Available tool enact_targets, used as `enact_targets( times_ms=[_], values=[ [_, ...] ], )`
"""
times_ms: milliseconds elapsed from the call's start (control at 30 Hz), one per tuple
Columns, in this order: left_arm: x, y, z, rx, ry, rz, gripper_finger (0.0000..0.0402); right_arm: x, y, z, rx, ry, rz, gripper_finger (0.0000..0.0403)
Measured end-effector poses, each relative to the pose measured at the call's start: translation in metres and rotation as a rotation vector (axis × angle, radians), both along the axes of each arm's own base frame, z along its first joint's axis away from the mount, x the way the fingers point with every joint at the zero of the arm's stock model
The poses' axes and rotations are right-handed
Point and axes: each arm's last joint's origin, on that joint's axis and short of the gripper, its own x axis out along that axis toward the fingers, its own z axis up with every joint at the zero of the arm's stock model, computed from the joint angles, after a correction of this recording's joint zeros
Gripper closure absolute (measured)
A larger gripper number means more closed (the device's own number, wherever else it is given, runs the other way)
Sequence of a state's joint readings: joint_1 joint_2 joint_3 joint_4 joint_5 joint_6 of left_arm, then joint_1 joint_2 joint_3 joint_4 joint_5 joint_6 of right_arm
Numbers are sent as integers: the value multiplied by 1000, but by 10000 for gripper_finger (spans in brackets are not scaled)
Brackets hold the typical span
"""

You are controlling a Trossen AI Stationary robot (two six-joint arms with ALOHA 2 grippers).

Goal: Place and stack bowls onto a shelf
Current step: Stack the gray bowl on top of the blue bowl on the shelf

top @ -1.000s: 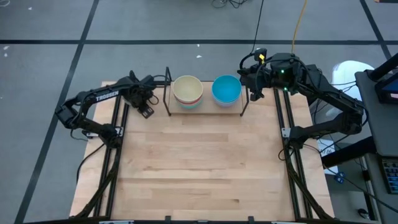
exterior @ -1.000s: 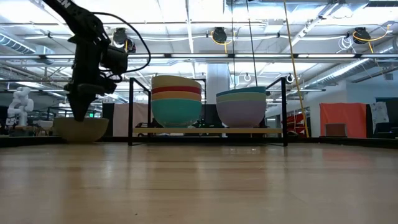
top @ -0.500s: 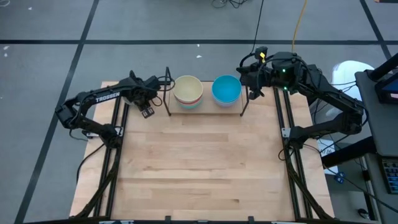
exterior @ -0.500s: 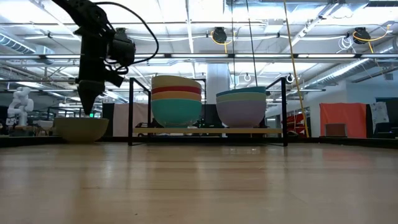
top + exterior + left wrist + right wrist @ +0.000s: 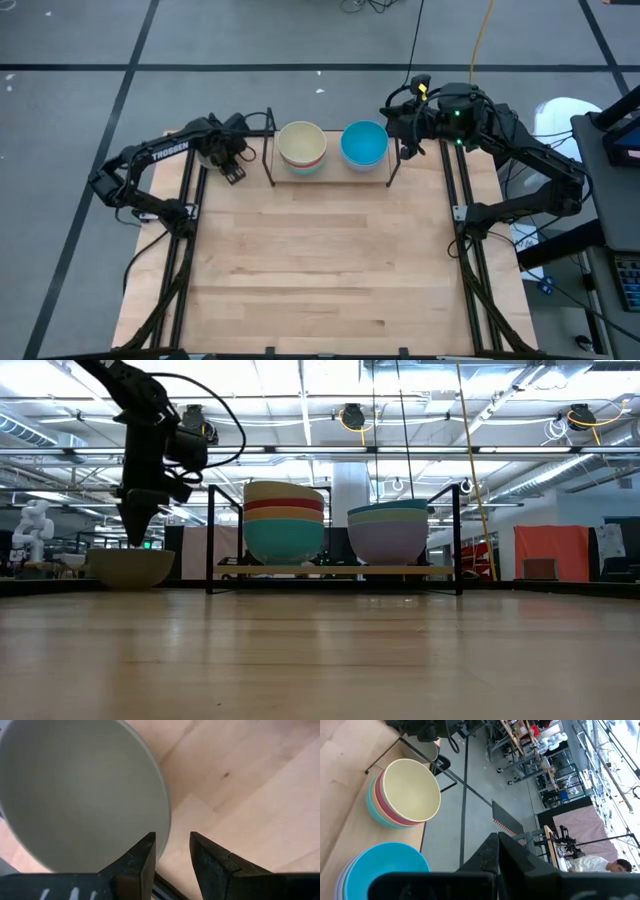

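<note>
Olive-grey bowl: smooth matte plastic, round, sits upright on the wooden tabletop at far left, just left of the shelf. Left gripper hangs over it w/ fingers pointing down at the rim; in the left wrist view the fingers stand a narrow gap apart over the rim edge, one inside and one outside, not pinching it. Whether they touch the bowl: can't tell. In the high view the bowl is mostly hidden under the left arm.

Shelf: thin black rod frame, upright sides, light wood board, at far centre of table. On its left half a stack w/ cream bowl on top, then magenta, orange, cyan below it per the low view. On its right half a stack topped by blue bowl, w/ pale green and lavender under it. Both stacks nested neatly, top rims slanting.

Right gripper waits just right of the shelf's right frame, raised, fingers shut together, holding nothing.

Tabletop: pale plank wood, visible grain, black rails along left and right sides. Beyond it: grey floor w/ dark tape lines, hanging cables, an orange panel in the room at right. Right wrist view catches a person far off at the edge, cut off.
</note>
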State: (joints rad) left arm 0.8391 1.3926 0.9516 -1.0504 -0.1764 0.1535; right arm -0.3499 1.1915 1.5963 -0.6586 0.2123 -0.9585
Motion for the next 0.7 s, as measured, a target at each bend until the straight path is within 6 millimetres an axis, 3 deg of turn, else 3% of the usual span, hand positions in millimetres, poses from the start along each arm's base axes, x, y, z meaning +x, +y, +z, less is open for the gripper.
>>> enact_targets(
  times_ms=[200,433,700],
  values=[
    [-2,2,-1,-25,-28,12,277,0,0,0,1,3,0,403],
    [-11,-8,-23,-88,34,-13,277,0,0,0,-2,6,1,403],
    [-15,-7,-26,-24,105,26,282,1,0,2,-27,-2,9,403]
  ],
)
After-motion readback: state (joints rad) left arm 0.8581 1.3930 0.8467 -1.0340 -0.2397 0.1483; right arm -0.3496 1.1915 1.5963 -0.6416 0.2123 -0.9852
